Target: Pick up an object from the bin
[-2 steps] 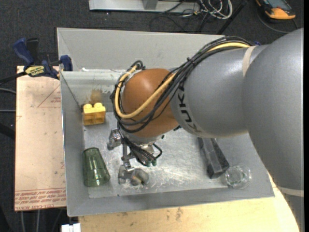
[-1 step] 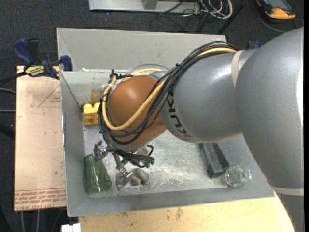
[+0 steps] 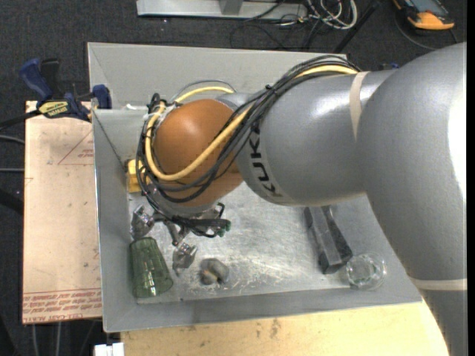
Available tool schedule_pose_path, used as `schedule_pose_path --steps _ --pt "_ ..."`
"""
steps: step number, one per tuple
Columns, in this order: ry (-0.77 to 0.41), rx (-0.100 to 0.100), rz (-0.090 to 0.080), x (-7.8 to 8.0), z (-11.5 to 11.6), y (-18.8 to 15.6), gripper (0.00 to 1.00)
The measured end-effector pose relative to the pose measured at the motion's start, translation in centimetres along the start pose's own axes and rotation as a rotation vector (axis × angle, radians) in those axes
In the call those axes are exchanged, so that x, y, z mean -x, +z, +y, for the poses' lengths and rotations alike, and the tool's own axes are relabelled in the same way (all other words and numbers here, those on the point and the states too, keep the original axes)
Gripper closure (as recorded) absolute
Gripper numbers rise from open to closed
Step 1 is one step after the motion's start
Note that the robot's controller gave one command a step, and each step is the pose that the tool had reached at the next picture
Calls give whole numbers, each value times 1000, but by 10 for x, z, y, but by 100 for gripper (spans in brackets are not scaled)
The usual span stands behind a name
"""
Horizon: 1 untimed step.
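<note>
**Camera view**

1. The arm [image 3: 349, 139] enters the bin [image 3: 274, 258] from 3 o'clock. Its orange cover [image 3: 193, 143] and cables [image 3: 159, 184] hang over the 9 o'clock side of the floor.
2. The tool [image 3: 181, 245] points down at about 8 o'clock, low over the floor. This is judged to be a reach toward the loose things grouped there. Whether the tool is released or clenched cannot be told, and no thing can be confirmed in its grip.
3. The small shiny metal piece [image 3: 185, 257] at the tool's end is one of the gripper's own fingers.
4. A green block [image 3: 151, 268] lies just beside it at 9 o'clock, against the bin's left wall. A grey lump [image 3: 213, 271] lies near it at 4 o'clock.
5. A dark bar [image 3: 326, 239] and a clear glass piece [image 3: 364, 271] lie well apart, at the bin's 4 to 5 o'clock. A yellow thing [image 3: 133, 175] is partly hidden behind the cables.

**Writing**

- The arm casing carries the letters "KUK", with the rest hidden.
- The pale marks on the green block are illegible.
</note>
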<state>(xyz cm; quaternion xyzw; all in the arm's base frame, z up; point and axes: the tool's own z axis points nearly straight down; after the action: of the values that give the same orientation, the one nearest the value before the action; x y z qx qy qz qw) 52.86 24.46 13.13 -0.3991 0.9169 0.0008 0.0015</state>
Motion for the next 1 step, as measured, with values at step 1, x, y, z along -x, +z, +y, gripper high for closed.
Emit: schedule_pose_path --steps 1 --pt "-230 -4 2 7 -2 58 0"
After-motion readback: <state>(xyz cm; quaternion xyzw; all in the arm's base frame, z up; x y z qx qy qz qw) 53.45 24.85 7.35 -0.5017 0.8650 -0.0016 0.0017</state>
